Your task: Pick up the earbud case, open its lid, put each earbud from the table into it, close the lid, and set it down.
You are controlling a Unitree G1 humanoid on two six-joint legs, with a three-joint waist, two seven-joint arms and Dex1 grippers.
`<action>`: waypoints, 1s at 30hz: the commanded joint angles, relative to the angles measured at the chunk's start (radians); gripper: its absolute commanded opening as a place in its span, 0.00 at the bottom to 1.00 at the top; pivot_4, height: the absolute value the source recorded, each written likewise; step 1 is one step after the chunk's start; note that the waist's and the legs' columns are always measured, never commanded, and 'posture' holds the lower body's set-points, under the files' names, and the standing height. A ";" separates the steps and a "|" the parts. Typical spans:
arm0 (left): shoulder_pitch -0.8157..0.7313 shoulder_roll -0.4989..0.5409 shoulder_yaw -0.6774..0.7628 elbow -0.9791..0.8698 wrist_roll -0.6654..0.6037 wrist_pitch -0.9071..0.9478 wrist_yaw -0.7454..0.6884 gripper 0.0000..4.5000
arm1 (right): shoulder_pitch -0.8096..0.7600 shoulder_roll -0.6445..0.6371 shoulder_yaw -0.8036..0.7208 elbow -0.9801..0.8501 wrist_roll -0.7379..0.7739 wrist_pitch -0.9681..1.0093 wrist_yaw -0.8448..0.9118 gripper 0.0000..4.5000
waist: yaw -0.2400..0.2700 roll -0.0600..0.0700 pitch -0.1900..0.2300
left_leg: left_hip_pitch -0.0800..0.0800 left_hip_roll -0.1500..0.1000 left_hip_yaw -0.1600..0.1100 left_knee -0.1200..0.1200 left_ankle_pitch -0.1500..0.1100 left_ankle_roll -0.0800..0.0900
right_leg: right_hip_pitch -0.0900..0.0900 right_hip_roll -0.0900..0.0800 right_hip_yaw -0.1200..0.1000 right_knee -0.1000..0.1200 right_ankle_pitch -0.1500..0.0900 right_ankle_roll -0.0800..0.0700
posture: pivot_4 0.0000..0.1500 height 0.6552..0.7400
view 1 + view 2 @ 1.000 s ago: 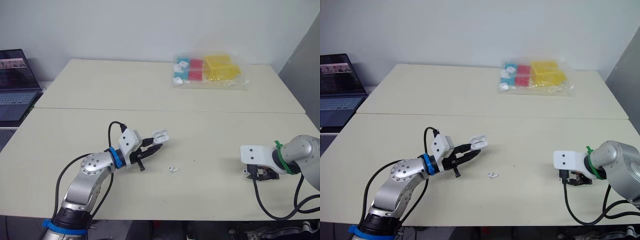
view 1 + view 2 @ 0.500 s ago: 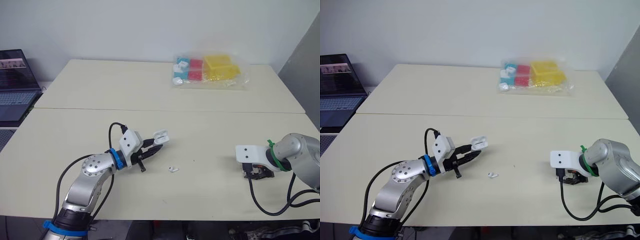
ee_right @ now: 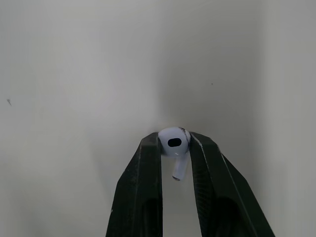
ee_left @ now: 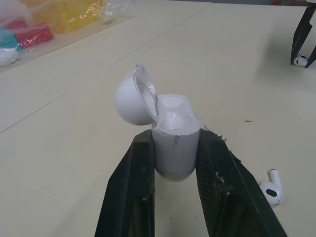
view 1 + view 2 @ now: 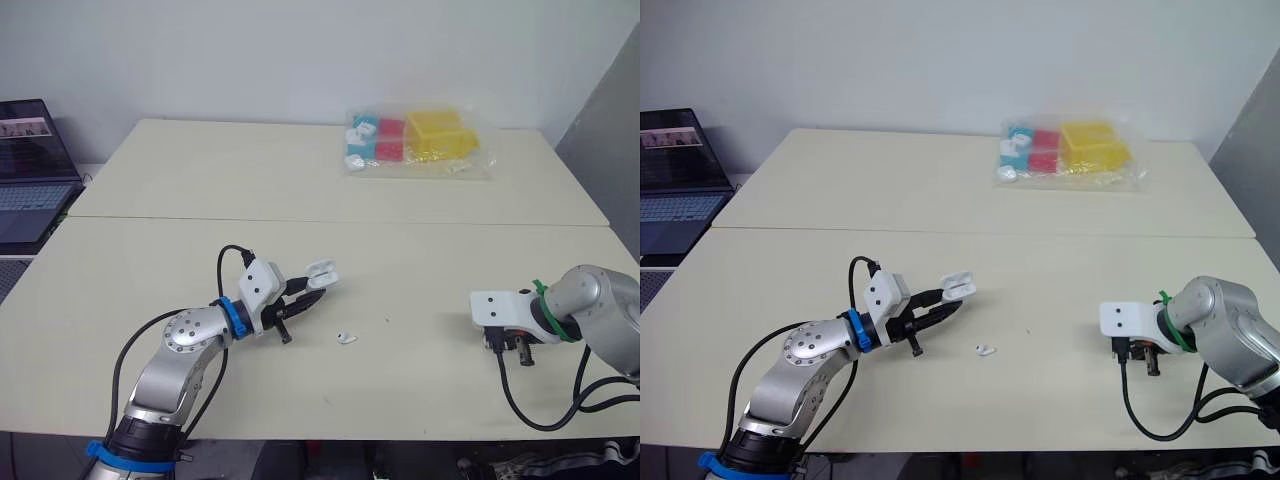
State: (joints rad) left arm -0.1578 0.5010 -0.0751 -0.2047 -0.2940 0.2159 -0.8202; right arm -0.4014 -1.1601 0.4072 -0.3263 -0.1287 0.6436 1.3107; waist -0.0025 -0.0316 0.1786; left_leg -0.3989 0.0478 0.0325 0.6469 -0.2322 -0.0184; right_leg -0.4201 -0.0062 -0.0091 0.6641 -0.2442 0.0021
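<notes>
Cream table: loose earbud near front, plastic bag (colourful contents) far side.

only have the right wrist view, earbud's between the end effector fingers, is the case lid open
observer: yes, the left end effector holds the earbud case with its lid flipped open.
operator: where's the other one
observer: the second earbud lies on the table close by the left fingers, apart from the case.
operator: which way do i move
observer: the right end effector with its earbud is far to the robot's right of the case.
</notes>
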 commanded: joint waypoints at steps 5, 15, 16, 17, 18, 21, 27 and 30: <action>-0.034 -0.017 0.013 -0.034 -0.043 -0.003 -0.011 0.17 | -0.057 0.071 -0.240 -0.133 0.228 0.075 -0.001 0.10 | 0.000 0.000 0.000 | 0.000 0.000 0.000 0.000 0.000 0.000 | 0.000 0.000 0.000 0.000 0.000 0.000 | 1.00 1.00; -0.133 -0.100 0.014 -0.052 -0.135 0.087 0.024 0.17 | -0.108 0.639 -0.406 -0.290 0.466 0.052 -0.398 0.10 | 0.000 -0.001 0.000 | -0.001 0.001 -0.003 0.000 0.000 0.000 | 0.001 0.002 0.001 0.000 0.000 0.000 | 1.00 1.00; -0.140 -0.104 0.011 -0.055 -0.138 0.092 0.024 0.17 | -0.103 0.680 -0.398 -0.298 0.465 0.035 -0.436 0.10 | 0.000 -0.001 0.000 | -0.002 0.000 -0.003 0.000 0.000 0.000 | 0.000 0.002 0.001 0.000 0.000 0.000 | 1.00 1.00; -0.145 -0.107 0.011 -0.057 -0.143 0.097 0.025 0.17 | -0.104 0.717 -0.398 -0.300 0.484 0.047 -0.467 0.10 | 0.000 -0.001 0.000 | -0.002 0.000 -0.003 0.000 0.000 0.000 | 0.001 0.002 0.001 0.000 0.000 0.000 | 1.00 1.00; -0.151 -0.110 0.010 -0.057 -0.145 0.098 0.025 0.17 | -0.104 0.745 -0.394 -0.295 0.487 0.040 -0.498 0.10 | 0.000 -0.001 0.000 | -0.002 0.000 -0.003 0.000 0.000 0.000 | 0.001 0.002 0.001 0.000 0.000 0.000 | 1.00 1.00; -0.161 -0.116 0.014 -0.053 -0.151 0.103 0.025 0.17 | -0.107 0.807 -0.393 -0.267 0.486 0.012 -0.566 0.10 | 0.000 -0.001 0.000 | -0.001 0.000 -0.002 0.000 0.000 0.000 | 0.001 0.001 0.001 0.001 0.000 0.000 | 1.00 1.00; -0.177 -0.136 0.021 -0.069 -0.173 0.118 0.040 0.17 | -0.099 0.828 -0.363 -0.205 0.474 -0.044 -0.609 0.10 | 0.000 -0.001 0.000 | -0.001 0.000 -0.003 0.000 0.000 0.000 | 0.001 0.002 0.001 0.001 0.000 0.000 | 1.00 1.00; -0.184 -0.147 0.022 -0.078 -0.181 0.127 0.053 0.17 | -0.096 0.835 -0.346 -0.178 0.470 -0.067 -0.623 0.10 | 0.000 -0.001 0.000 | -0.001 0.000 -0.003 0.000 0.000 0.000 | 0.001 0.002 0.001 0.001 0.000 0.000 | 1.00 1.00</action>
State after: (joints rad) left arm -0.3247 0.3623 -0.0721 -0.2347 -0.4544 0.3438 -0.7749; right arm -0.4955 -0.3302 0.0610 -0.4955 0.3366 0.6101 0.7002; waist -0.0029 -0.0322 0.1783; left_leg -0.4001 0.0482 0.0296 0.6469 -0.2321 -0.0183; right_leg -0.4194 -0.0043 -0.0078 0.6649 -0.2440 0.0019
